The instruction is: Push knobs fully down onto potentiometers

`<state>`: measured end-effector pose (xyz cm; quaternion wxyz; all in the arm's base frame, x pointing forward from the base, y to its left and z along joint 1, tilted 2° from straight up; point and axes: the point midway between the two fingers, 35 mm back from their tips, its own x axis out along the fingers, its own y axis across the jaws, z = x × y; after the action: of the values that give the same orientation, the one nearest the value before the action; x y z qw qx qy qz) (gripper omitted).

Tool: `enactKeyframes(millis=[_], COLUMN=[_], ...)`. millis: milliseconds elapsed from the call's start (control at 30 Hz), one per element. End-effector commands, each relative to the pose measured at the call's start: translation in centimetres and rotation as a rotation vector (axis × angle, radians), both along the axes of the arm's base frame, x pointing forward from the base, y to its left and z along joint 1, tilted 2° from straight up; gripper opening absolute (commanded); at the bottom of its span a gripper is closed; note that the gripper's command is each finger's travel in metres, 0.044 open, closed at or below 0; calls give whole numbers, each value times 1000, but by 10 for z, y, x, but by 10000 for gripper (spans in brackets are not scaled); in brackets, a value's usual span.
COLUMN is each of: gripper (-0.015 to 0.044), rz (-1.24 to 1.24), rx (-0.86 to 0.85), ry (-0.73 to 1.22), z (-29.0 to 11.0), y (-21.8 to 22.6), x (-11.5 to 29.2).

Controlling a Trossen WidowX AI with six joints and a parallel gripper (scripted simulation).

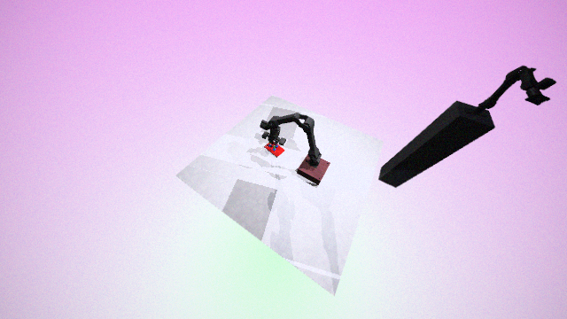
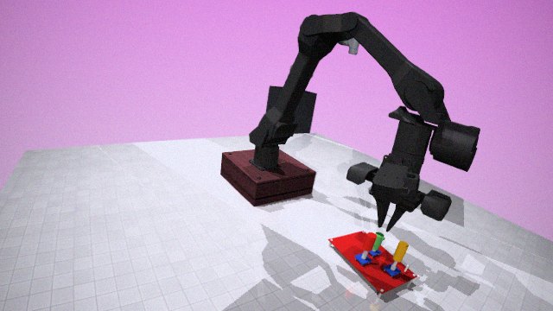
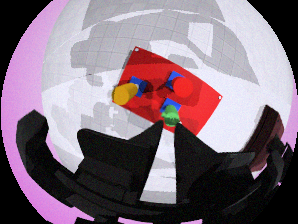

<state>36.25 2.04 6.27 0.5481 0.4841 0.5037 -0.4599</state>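
A pale gridded table (image 2: 130, 225) under pink light. The red circuit board (image 2: 346, 244) lies just below your gripper (image 2: 389, 226), fingers nearly together, gripping nothing. The green knob (image 2: 378, 240) seems barely beneath them: descend squarely, press gently; the yellow knob (image 2: 400, 251) waits beside.

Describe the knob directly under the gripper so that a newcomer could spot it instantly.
Find the red circuit board on the pale table, in front of the arm's maroon base. Three knobs stand on it: the green knob sits directly below the gripper, unlike the yellow knob and red knob.
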Motion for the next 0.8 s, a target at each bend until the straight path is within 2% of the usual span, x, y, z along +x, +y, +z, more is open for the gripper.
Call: enactKeyframes(millis=[0,767], gripper=[0,0], rz=[-80,-858], rx=[-2,58], ry=[-9,-12], z=[6,38], y=[-2,-12], x=[6,37])
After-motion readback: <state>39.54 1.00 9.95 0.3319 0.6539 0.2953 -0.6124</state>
